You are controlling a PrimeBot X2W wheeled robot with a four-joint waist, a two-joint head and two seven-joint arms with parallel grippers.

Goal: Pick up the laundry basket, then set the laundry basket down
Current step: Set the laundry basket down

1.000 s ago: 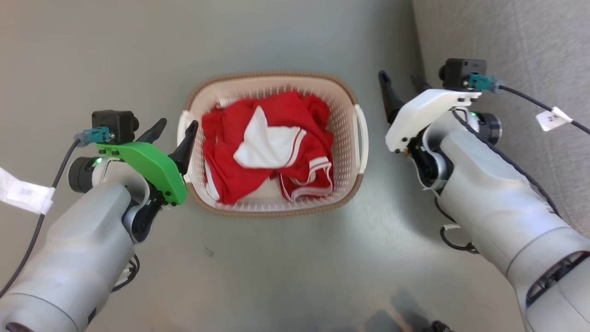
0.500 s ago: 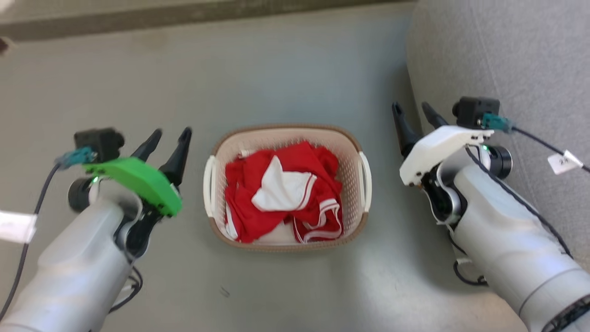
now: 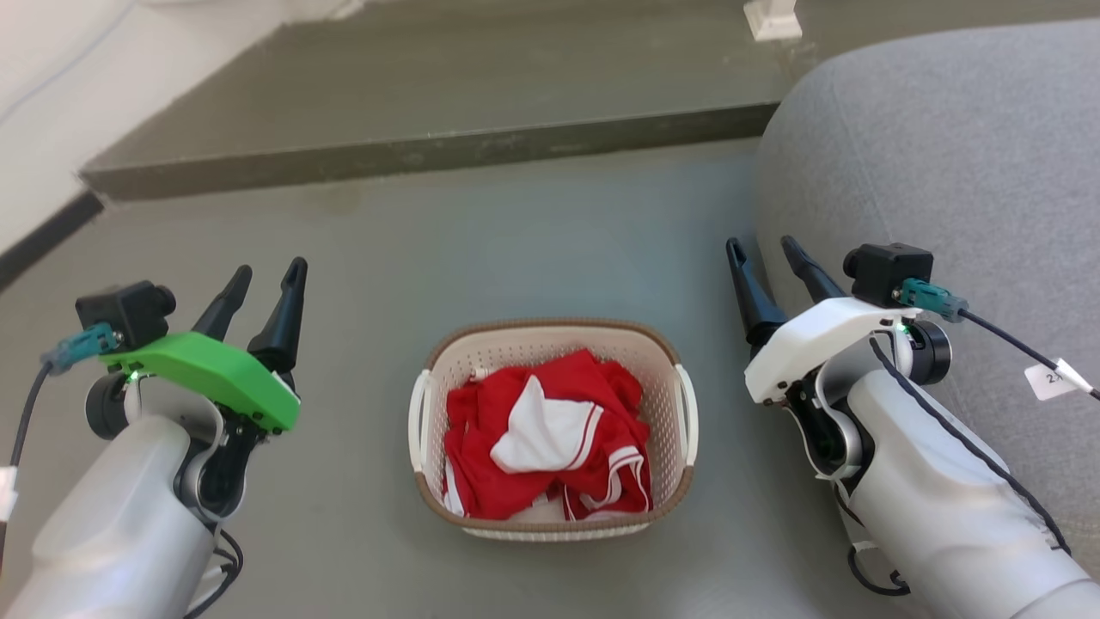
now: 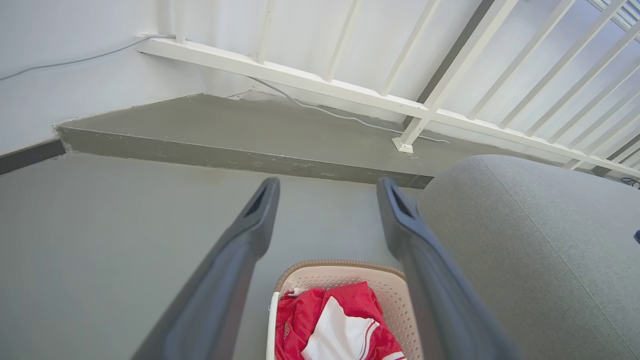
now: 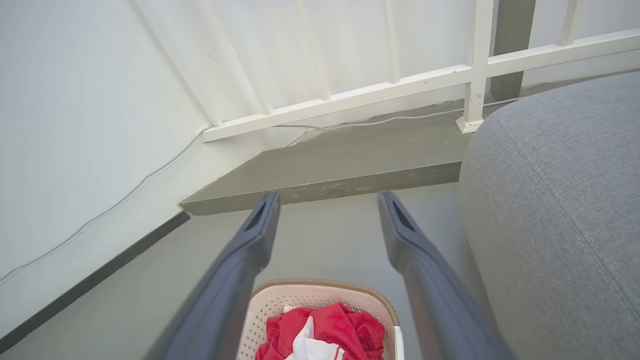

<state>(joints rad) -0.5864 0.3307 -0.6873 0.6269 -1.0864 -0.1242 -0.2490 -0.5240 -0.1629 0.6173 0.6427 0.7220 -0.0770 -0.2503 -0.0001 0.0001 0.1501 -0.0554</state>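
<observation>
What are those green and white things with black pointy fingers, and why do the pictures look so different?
They are a robot's two arms. Each ends in a pinching tool with two dark fingers. The picture showing both arms comes from a camera on the robot's head, looking down: the left tool wears a green cover, the right tool a white one. The other two pictures come from small cameras on each wrist, looking along the fingers. On the grey floor between the arms sits a laundry basket with red and white clothes in it. A soft grey seat stands on the right. Both tools are open and hold nothing.
</observation>
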